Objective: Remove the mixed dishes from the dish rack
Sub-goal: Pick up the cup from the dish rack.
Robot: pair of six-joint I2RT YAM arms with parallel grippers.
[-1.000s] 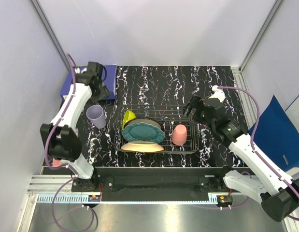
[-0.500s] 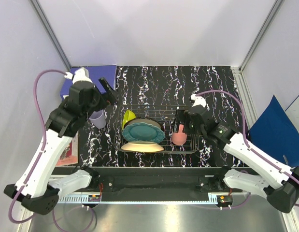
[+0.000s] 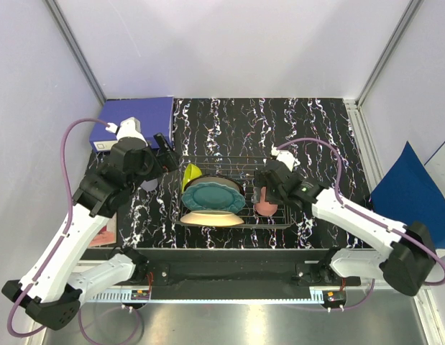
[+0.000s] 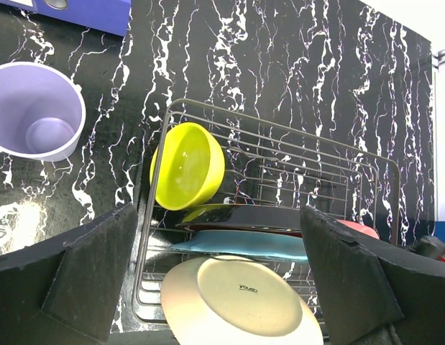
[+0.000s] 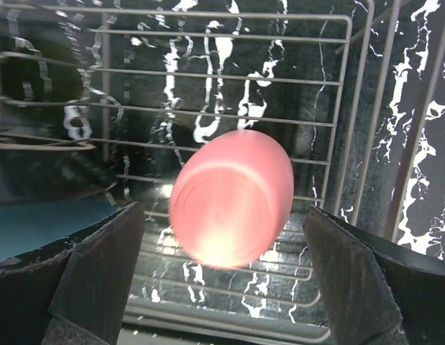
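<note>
Plainly, left tool [image 4: 219,215] and right tool [image 5: 223,212] gape wide at the thin-wire rack [image 4: 280,134] of glossy dishes [image 3: 213,196].

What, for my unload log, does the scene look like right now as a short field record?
rack: dish rack on the marbled table
in rack: yellow-green bowl, teal plate, cream bowl, salmon-pink piece
out of rack: lavender cup, upright on the table left of the rack
left hand: open, empty, above the rack's left end
right hand: open, over the salmon-pink piece, not closed on it
</note>
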